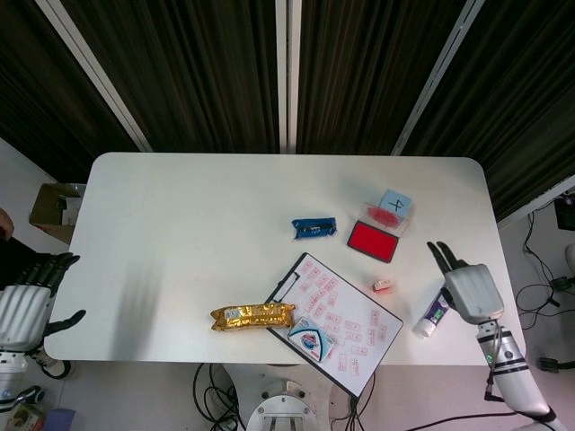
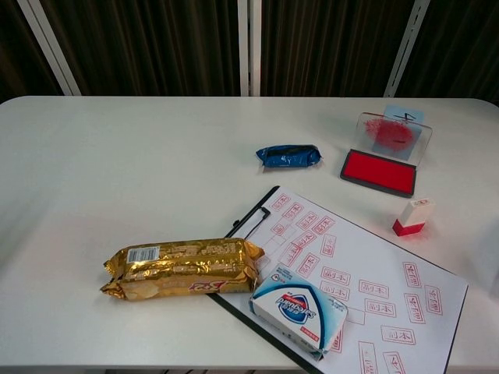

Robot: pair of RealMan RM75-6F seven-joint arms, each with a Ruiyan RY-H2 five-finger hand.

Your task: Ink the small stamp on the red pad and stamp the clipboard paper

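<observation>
The small white and red stamp (image 1: 384,285) (image 2: 412,216) lies on the table, just right of the clipboard paper (image 1: 346,319) (image 2: 366,288), which bears many red imprints. The open red ink pad (image 1: 372,241) (image 2: 378,171) sits behind it, its clear lid (image 2: 394,135) raised. My right hand (image 1: 467,289) hovers over the table's right edge, right of the stamp, fingers extended and holding nothing. My left hand (image 1: 25,305) hangs off the table's left edge, open. Neither hand shows in the chest view.
A gold snack pack (image 1: 253,315) (image 2: 184,268) and a blue-white box (image 1: 310,340) (image 2: 299,309) lie on the clipboard's near-left end. A blue packet (image 1: 314,227) (image 2: 288,156) lies behind it. A purple tube (image 1: 435,311) sits under my right hand. A cardboard box (image 1: 56,208) stands off the table.
</observation>
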